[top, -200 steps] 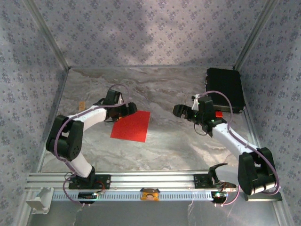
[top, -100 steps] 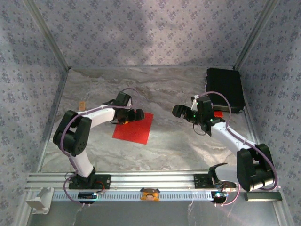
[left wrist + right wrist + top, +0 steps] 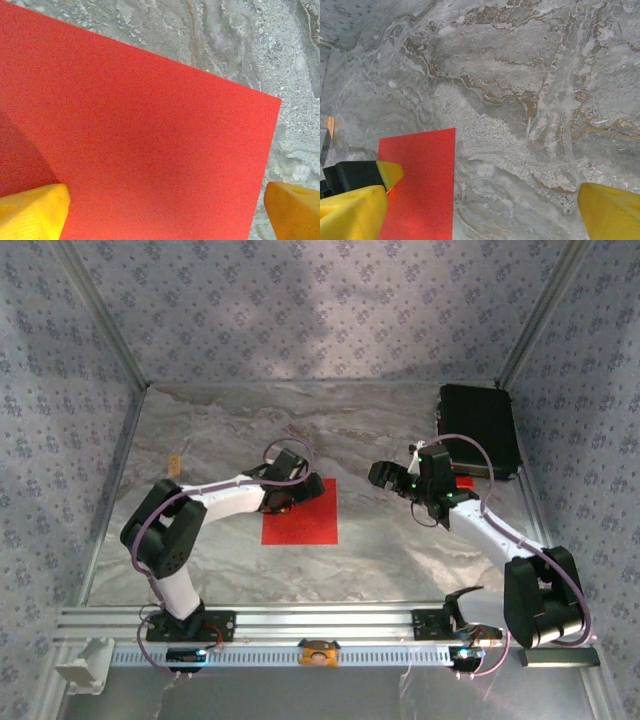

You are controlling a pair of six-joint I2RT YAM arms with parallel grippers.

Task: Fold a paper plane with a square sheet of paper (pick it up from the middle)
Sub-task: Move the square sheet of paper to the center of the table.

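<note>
partly hidden at its far left corner by the left gripper (image 3: 288, 496), whose wide-spread yellow fingers (image 3: 32, 212) straddle one edge, the square sheet of paper (image 3: 305, 522) lies flat, smooth and plain red on the middle of the grey marbled table (image 3: 400, 560), the right gripper (image 3: 384, 476) hanging near it, jaws equally wide and empty.

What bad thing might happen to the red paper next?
1. The square sheet of paper lies flat on the table, so the open left gripper may just push or crumple it.
2. One left finger is over the sheet, the other past its edge, so a pinch might catch the border, not the middle.
</note>
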